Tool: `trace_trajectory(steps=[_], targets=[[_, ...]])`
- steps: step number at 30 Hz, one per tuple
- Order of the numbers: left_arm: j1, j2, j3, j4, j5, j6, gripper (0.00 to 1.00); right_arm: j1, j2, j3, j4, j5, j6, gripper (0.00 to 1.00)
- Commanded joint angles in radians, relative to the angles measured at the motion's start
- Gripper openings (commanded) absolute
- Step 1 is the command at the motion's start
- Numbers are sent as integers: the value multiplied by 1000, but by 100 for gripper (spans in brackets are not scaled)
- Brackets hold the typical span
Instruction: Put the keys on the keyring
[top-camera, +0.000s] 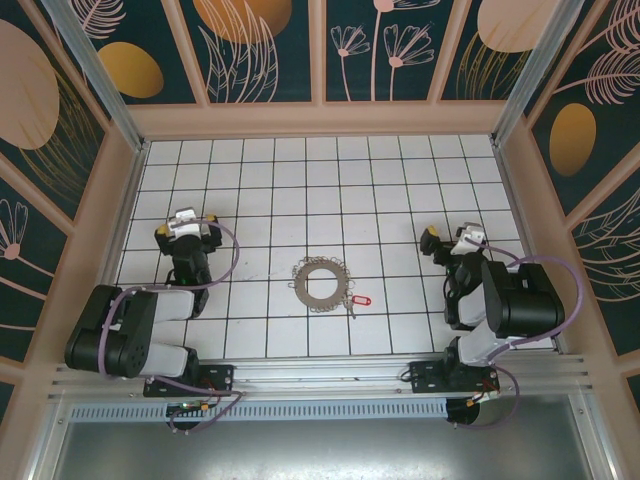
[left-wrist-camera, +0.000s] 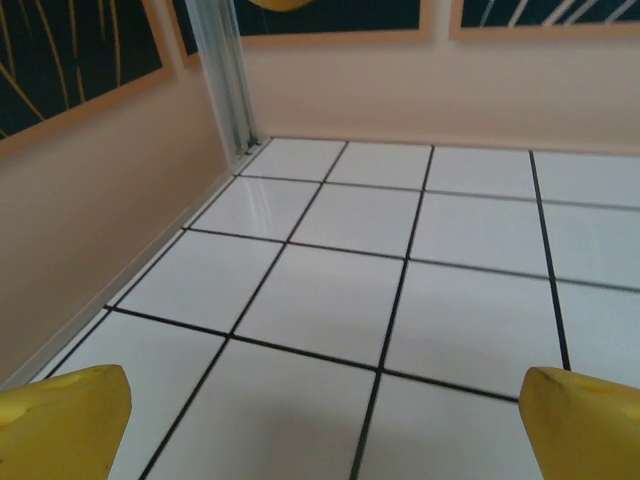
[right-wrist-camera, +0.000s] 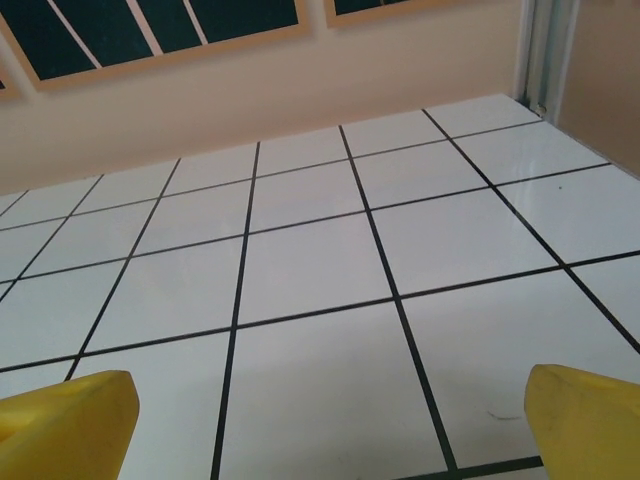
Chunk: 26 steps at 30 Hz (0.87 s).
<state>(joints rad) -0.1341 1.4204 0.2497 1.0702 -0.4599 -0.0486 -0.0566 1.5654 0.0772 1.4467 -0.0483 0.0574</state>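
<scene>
Keyring lies flat on the tiled table, roughly midway between the two arms. Keys (small red tag with a thin metal bit) sit just beside the ring's lower right rim, outside it; contact cannot be told. Left gripper has its jaws spread wide over bare tiles, holding nothing. Right gripper likewise, spread and empty, well apart from both items.

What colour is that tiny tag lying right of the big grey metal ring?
The tiny tag-like key is red; the top external view shows it best.
</scene>
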Motion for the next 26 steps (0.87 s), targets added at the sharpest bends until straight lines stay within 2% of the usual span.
trace_trajectory(steps=[1,2,4,5,7,12,19,26], targets=[[81,93,-32,227,159,-41,99,8,-8,56,34,80,-5,99],[94,127,-34,293,174,-45,99,10,-8,90,-33,111,5,99],[100,95,-25,208,190,-52,99,33,-6,117,-80,159,-7,99],[100,108,-31,253,190,-48,99,35,-7,117,-82,163,-9,99],[101,103,-25,227,193,-47,99,37,-6,115,-80,167,-11,99],[102,103,-24,228,193,-48,99,46,-5,119,-81,85,-52,99],[101,103,-24,226,193,-49,99,51,-4,128,-99,86,-57,99],[102,102,-25,226,193,-48,99,20,-6,142,-133,23,-41,99]])
